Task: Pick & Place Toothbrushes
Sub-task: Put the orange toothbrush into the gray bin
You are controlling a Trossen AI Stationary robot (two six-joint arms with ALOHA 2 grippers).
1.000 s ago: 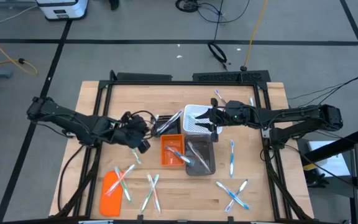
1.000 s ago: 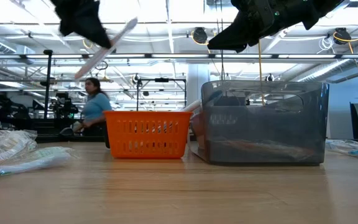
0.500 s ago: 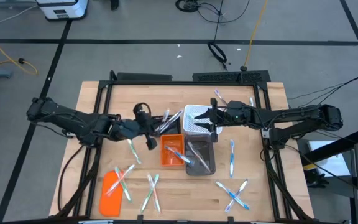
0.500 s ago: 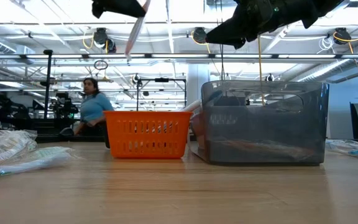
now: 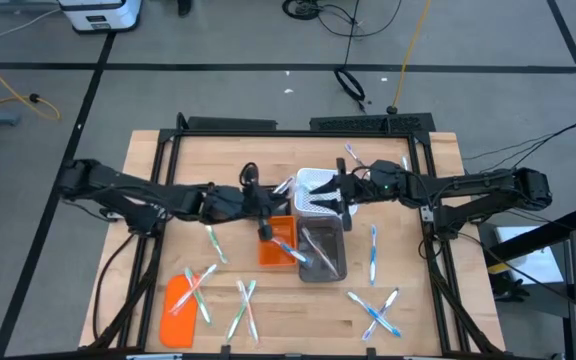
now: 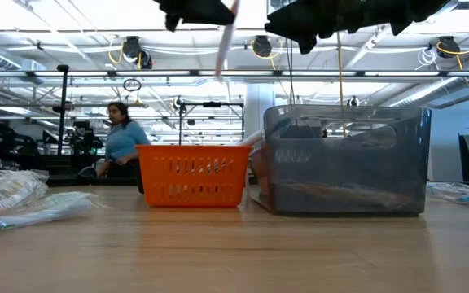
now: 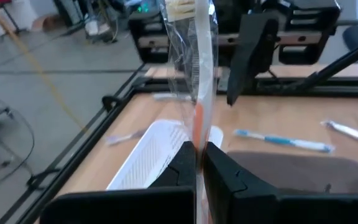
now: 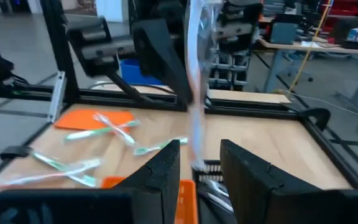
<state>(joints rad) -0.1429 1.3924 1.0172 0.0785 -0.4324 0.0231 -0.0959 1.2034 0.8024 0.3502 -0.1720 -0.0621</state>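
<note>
We found the left gripper [image 5: 264, 205] raised over the middle of the wooden table [image 5: 418, 310], its fingers [image 7: 182, 163] pressed together on one thin toothbrush in a clear wrapper, white-handled with an orange accent [image 7: 199, 93]. The held toothbrush hung nearly upright above the orange slotted plastic basket [image 5: 273, 243] — not yet released.

The right gripper [image 5: 343, 188] hovered at about 1 o'clock from table centre, above the white slotted bin [image 5: 313, 187]. Its fingers [image 8: 160, 171] stood apart with nothing visible between them.

Progress, as we judged it: partly done. A few toothbrushes lay in the orange basket and in the smoky-grey translucent plastic bin [image 6: 344, 159] beside it. Many remained loose on the table — a crossed cluster [image 5: 243, 305] at 7 o'clock near the flat orange rectangular lid [image 5: 178, 300], a blue-accented group [image 5: 378, 312] at 5 o'clock, one [image 5: 373, 250] at 3 o'clock, and a couple [image 5: 352, 153] at 1 o'clock near the far edge.

A person in a blue top [image 6: 123, 142] stood in the room beyond.
</note>
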